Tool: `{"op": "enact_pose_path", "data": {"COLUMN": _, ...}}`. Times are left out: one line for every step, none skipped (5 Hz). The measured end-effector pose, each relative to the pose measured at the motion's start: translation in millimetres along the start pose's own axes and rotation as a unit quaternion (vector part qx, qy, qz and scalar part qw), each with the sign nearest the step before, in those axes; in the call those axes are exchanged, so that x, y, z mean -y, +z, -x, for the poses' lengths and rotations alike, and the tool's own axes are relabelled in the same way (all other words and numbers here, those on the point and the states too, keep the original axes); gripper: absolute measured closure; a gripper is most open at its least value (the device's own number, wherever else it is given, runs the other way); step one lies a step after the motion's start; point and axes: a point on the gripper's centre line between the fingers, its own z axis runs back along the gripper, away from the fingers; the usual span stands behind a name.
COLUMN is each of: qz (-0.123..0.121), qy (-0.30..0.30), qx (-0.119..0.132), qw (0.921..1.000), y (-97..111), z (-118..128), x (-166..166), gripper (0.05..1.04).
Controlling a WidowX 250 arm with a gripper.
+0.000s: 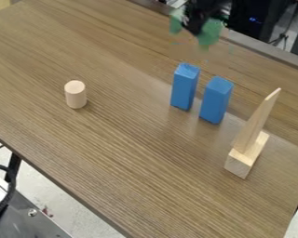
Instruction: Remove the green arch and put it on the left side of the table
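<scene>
- The pale wooden block (240,163) supports a thin pointed wedge (256,123).
- The black gripper (193,27) grasps the green arch (210,34) aloft — presumably to clear the blue pillars (185,87).

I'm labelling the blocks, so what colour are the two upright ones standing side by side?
Blue, best in the camera view.

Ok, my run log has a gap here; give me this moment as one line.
green arch: held in pincer, above table | two blue blocks: upright, apart | wooden cylinder: upright | placement: pending
</scene>
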Motion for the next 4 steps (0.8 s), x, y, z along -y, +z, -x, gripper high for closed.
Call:
{"op": "enact_pose_path", "data": {"qz": 0.005, "qy": 0.057, "qx": 0.019, "qw": 0.9982, "y": -5.1, "z": -36.7, "x": 4.8, "gripper": 0.537}}
{"op": "enact_pose_path", "data": {"qz": -0.013, "qy": 0.1, "qx": 0.03, "qw": 0.9944, "y": -26.7, "z": -62.8, "x": 3.0, "gripper": 0.537}}
{"op": "enact_pose_path", "data": {"qz": -0.027, "qy": 0.143, "qx": 0.05, "qw": 0.988, "y": -48.3, "z": -77.4, "x": 0.0, "gripper": 0.537}}
{"op": "enact_pose_path", "data": {"qz": -0.037, "qy": 0.184, "qx": 0.053, "qw": 0.9809, "y": -67.0, "z": -82.1, "x": -2.6, "gripper": 0.537}}
